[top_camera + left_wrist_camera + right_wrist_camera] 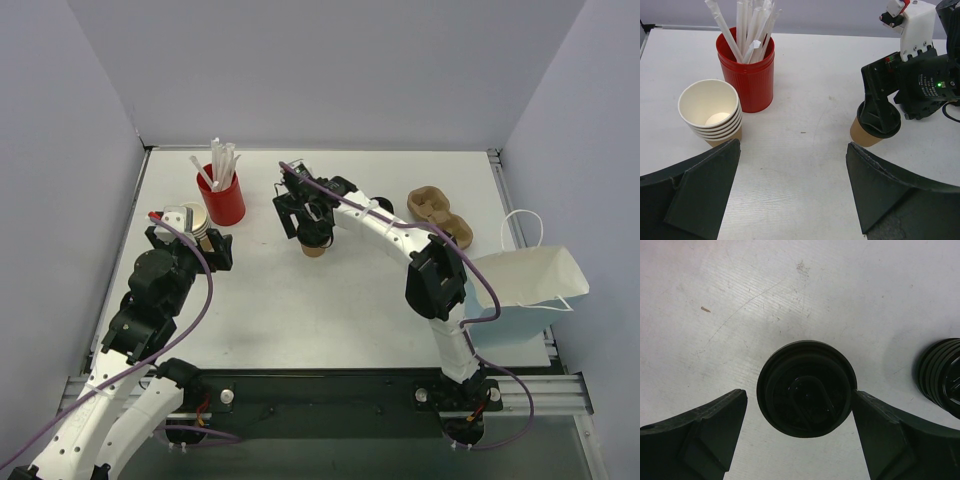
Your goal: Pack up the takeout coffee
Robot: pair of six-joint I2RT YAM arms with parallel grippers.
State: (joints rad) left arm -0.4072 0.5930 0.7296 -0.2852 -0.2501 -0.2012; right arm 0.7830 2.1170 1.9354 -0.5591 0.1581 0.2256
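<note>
The takeout coffee, a tan paper cup with a black lid, stands upright mid-table. My right gripper hovers directly above it, open. In the right wrist view the lid lies between the two fingers of the right gripper. The right finger touches the lid's rim and the left finger stands a little apart. In the left wrist view the cup shows under the right gripper's black body. My left gripper is open and empty, over bare table left of the cup.
A red cup of straws and a stack of cream lidless cups stand at the left. A stack of loose black lids lies right of the coffee. A cardboard cup carrier and a white paper bag are at the right.
</note>
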